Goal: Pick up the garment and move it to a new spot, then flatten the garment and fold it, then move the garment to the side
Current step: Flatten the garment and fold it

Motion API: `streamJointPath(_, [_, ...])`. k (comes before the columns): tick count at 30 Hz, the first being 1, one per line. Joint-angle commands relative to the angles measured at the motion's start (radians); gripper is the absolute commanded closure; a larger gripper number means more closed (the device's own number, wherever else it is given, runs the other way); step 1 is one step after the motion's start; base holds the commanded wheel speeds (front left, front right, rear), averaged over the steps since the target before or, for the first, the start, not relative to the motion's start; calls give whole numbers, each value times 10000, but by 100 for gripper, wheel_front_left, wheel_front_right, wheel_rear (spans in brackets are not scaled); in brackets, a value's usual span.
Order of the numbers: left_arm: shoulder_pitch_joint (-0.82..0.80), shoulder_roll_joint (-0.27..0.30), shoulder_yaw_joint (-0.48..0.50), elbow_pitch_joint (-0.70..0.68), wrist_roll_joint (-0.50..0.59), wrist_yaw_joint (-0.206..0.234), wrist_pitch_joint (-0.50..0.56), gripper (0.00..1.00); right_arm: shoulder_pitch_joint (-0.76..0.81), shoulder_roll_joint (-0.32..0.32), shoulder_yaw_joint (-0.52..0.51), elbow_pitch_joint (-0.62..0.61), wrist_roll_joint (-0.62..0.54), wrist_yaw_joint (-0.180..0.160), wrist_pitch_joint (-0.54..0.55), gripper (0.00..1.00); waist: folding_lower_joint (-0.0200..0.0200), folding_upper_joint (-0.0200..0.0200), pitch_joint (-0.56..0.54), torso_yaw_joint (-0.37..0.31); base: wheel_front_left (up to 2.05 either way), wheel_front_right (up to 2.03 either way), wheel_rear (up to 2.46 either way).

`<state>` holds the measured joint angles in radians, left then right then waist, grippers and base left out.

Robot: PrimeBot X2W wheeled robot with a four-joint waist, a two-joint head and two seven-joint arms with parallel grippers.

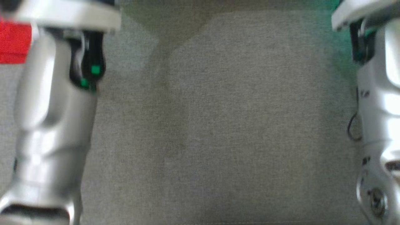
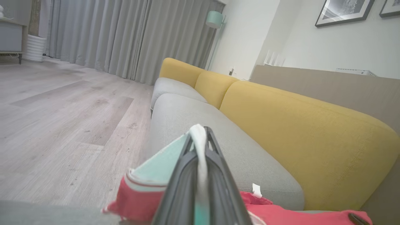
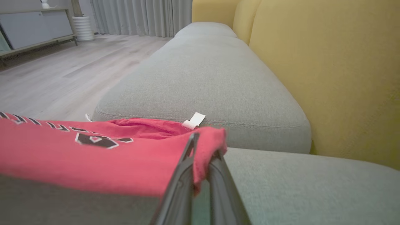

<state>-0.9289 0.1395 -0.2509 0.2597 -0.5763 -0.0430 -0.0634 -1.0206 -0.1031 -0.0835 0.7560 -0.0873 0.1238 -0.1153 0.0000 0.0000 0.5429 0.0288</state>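
The garment [image 3: 93, 156] is a red shirt with black and white lettering, held up over a grey sofa seat cushion. My right gripper [image 3: 204, 143] is shut on its red edge, near a small white label [image 3: 194, 120]. In the left wrist view my left gripper [image 2: 200, 131] is shut on a fold of the garment [image 2: 140, 193], where a white and mint-green trim shows between the fingers. In the head view a red patch of the garment [image 1: 14, 42] lies at the far left beside my left forearm [image 1: 53, 118]; my right forearm [image 1: 379, 109] stands at the right edge.
The grey seat cushion [image 1: 218, 125] spreads between my forearms. Yellow backrests [image 3: 328, 78] rise behind the seats. A wooden floor [image 2: 62, 109] runs beside the sofa to grey curtains [image 2: 125, 37]. A low cabinet [image 3: 31, 25] stands far off.
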Motion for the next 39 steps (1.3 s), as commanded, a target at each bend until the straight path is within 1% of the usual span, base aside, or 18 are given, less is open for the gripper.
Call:
streamJointPath(1, [601,434,468,-863,-169,77,-150,100,459,307,-18,-528,295,69,-185,100,0,0,-267,-77,0,0,0])
streamJointPath(6, [2978,459,709,-2305,-541,342,-413,100,2208,448,-79,-1451,991,69,-244,100,0,0,-993,-115,0,0,0])
streamJointPath(9, [4497,456,786,-3093,-715,543,-491,100,3521,485,-143,-2410,1268,69,-152,100,0,0,-1562,-112,0,0,0])
streamJointPath(12, [5983,395,844,-3909,-898,801,-521,100,4999,509,-269,-3614,1564,69,159,100,0,0,-2156,-80,0,0,0])
streamJointPath(13, [5983,395,844,-3909,-898,801,-521,100,4999,509,-269,-3614,1564,69,159,100,0,0,-2156,-80,0,0,0])
streamJointPath(16, [7423,379,776,-4782,-935,1097,-444,100,6538,521,-412,-5014,1734,69,670,100,0,0,-2633,-25,0,0,0])
streamJointPath(20, [8986,400,542,-5833,-889,1433,-240,100,8582,525,-383,-6944,2291,69,1531,100,0,0,-3127,118,0,0,0])
streamJointPath(23, [9860,540,371,-6433,-796,1634,15,100,9933,526,-467,-8183,2360,69,2271,100,0,0,-3329,203,0,0,0])
streamJointPath(26, [10445,645,140,-6754,-832,1733,369,100,10838,526,-455,-9045,2493,69,2969,100,0,0,-3413,236,0,0,0])
streamJointPath(28, [10641,687,5,-6740,-861,1756,549,100,11166,527,-450,-9308,2486,69,3350,100,0,0,-3433,256,0,0,0])
streamJointPath(31, [10615,703,-203,-6362,-939,1678,776,100,11238,527,-510,-9206,2565,69,3758,100,0,0,-3413,296,0,0,0])
streamJointPath(36, [9964,865,-467,-5194,-859,1386,1086,100,10744,527,-487,-8372,2587,69,4184,100,0,0,-3279,343,0,0,0])
streamJointPath(39, [9336,784,-603,-4467,-997,1156,1278,100,10264,528,-472,-7834,2843,69,4354,100,0,0,-3155,375,0,0,0])
